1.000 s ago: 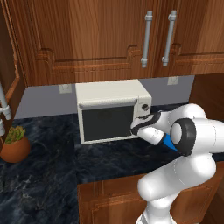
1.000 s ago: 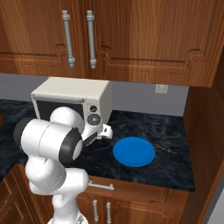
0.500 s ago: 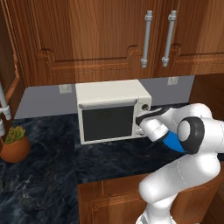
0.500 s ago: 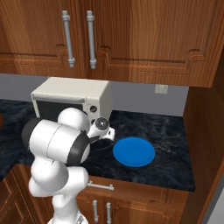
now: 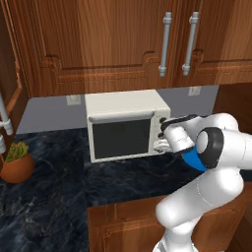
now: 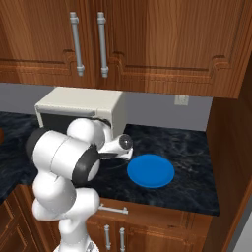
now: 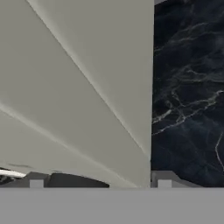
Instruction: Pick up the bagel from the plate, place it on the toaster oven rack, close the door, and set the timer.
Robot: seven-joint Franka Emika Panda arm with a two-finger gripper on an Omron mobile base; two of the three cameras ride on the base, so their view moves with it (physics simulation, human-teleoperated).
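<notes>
- White arm folds forward over the counter's front edge, its wrist level, the gripper (image 5: 161,143) at the lower right corner of the toaster oven (image 5: 125,124), by the knobs.
- Gripper fingertips (image 7: 164,179) sit well apart, nothing between them; oven wall close ahead.
- The door (image 5: 121,137) is shut.
- The plate (image 6: 150,170) lies bare near the counter's front edge, right of the oven.
- Dark marbled counter (image 5: 59,182); wooden cabinets (image 6: 147,44) above; potted plant (image 5: 16,161) at the left edge.

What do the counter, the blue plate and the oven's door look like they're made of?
The counter looks like polished dark stone, judging by its pale veins. The plate is a flat, even blue, maybe plastic or glazed ceramic. The door seems a cream painted frame around dark, glass-like panel.
</notes>
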